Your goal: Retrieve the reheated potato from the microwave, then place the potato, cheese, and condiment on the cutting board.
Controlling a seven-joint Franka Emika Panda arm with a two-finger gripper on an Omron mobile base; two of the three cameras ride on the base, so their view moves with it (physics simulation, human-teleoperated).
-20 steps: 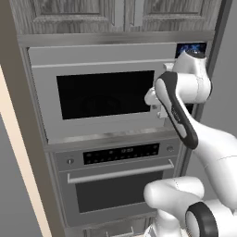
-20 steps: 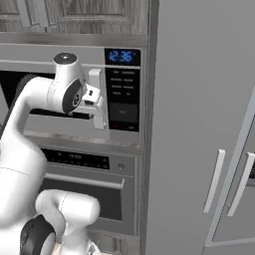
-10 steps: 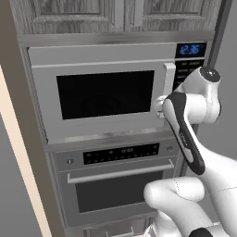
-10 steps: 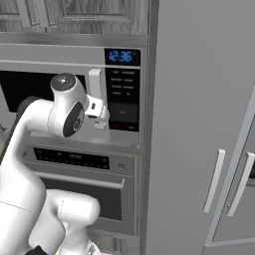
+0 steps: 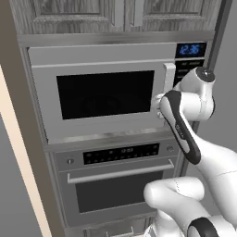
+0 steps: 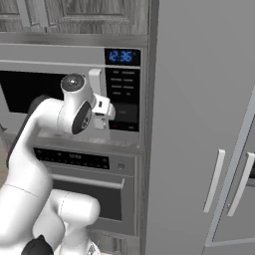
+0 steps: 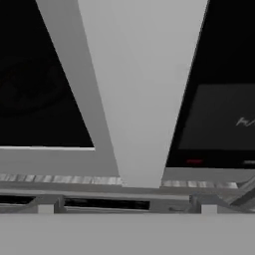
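The microwave (image 5: 106, 92) is a steel box built into the wall, with a dark door window, and its door looks shut or barely ajar. My gripper (image 5: 159, 107) is at the lower part of the door's pale vertical handle (image 5: 169, 76), right in front of it. From the right, the gripper (image 6: 103, 113) sits between the handle (image 6: 94, 77) and the keypad (image 6: 124, 94). In the hand view the handle (image 7: 142, 89) runs up the middle, very close. The jaws stand open with nothing held. The potato is hidden behind the dark window. Cheese, condiment and cutting board are out of view.
A steel oven (image 5: 120, 180) with a bar handle sits directly below the microwave. Grey wooden cabinets (image 5: 115, 14) run above it. A tall grey panel and fridge doors with long handles (image 6: 219, 179) stand to the right. A beige wall edge (image 5: 23, 162) borders the left.
The jaws have widened at the handle. The hand has slid a little lower along it, and the arm's wrist has swung right and down.
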